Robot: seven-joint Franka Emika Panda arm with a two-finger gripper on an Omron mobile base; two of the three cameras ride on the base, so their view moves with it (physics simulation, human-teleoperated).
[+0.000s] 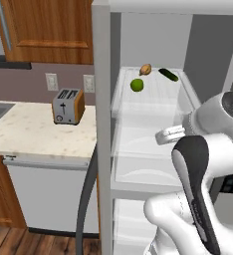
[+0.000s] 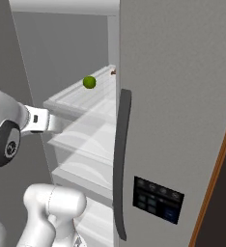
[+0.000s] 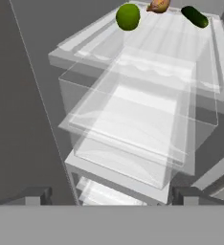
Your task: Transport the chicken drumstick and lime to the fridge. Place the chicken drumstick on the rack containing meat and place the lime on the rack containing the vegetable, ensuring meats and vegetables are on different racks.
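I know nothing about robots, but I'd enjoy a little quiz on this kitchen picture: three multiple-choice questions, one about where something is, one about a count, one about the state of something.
1. Where is the lime?
A. On the upper fridge shelf
B. On the counter by the toaster
C. On the wooden floor

2. How many items lie on that shelf?
A. One
B. Three
C. Five

3. What is the gripper doing?
A. Squeezing the lime
B. Holding a cup
C. Open, holding nothing

Answers:
1. A: the lime sits on the upper shelf of the fridge, not beside the toaster.
2. B: the lime, a golden-brown drumstick and a dark green vegetable share that shelf.
3. C: the gripper has its fingertips spread wide with only fridge shelves seen between them.
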